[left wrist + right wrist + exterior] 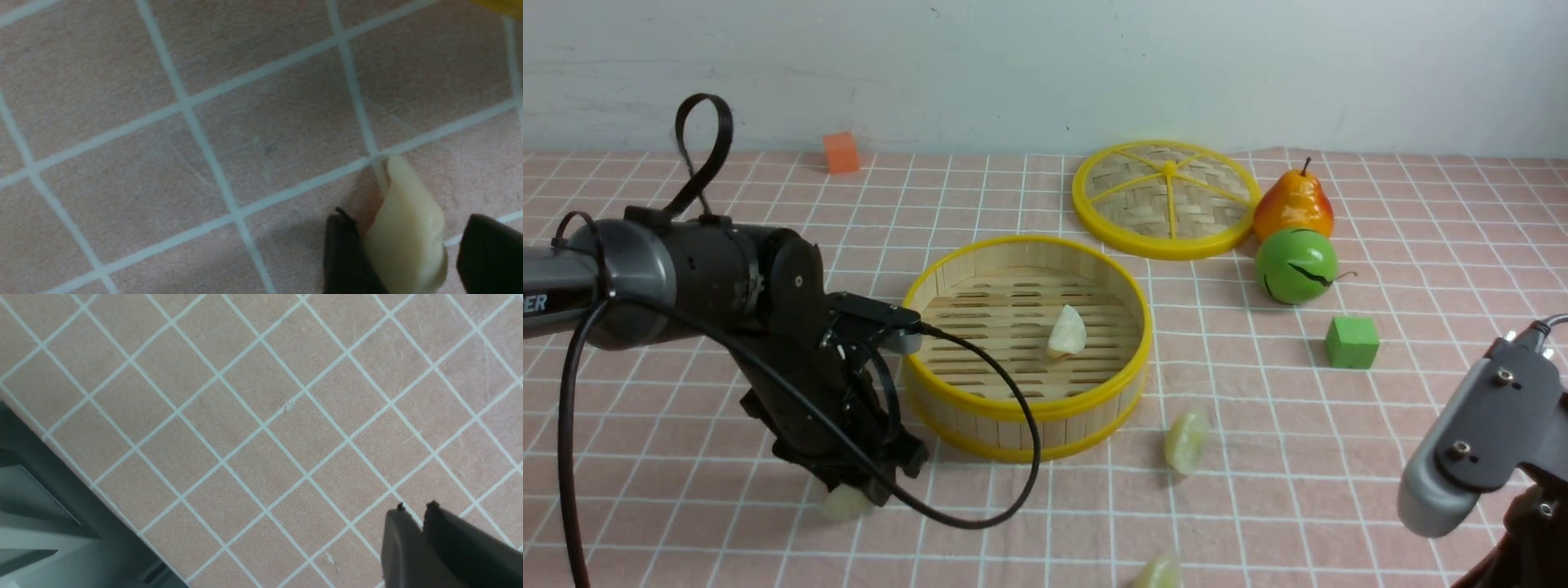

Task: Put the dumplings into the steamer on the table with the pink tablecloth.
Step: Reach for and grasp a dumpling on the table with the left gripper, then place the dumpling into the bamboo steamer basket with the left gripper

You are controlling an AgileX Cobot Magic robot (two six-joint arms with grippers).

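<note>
Bamboo steamer (1029, 411) beside left fingers (347, 257) straddling a dumpling (408, 237), unclenched; right fingers (408, 547) clenched, empty

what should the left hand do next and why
Probably close the left hand on the pale cream crescent-shaped dumpling: its jaws straddle it on the pink grid tablecloth, one finger touching, the other with a gap, so no grip is made yet.

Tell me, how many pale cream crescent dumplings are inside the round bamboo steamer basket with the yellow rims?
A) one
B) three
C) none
A: only one pale cream crescent dumpling lies on the slatted floor inside the round bamboo steamer basket.
</note>
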